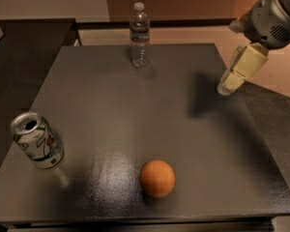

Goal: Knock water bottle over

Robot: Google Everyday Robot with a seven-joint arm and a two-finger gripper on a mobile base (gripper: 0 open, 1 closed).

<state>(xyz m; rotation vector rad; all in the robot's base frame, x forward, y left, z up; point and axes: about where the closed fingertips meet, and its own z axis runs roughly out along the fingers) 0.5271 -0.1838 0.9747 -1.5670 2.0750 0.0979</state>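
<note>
The water bottle (139, 35) is clear ribbed plastic with a white cap and a thin label band. It stands upright near the far edge of the dark table (135, 105), a little left of centre. My gripper (227, 85) hangs at the right, over the table's right edge, pointing down and left. It is well to the right of the bottle and apart from it. Its cream-coloured fingers (241, 69) hold nothing that I can see.
A green-and-white soda can (36, 139) stands near the front left edge. An orange (157, 178) lies near the front centre. A dark counter (24, 37) adjoins the table at the left. The arm's shadow (203, 98) falls right of centre.
</note>
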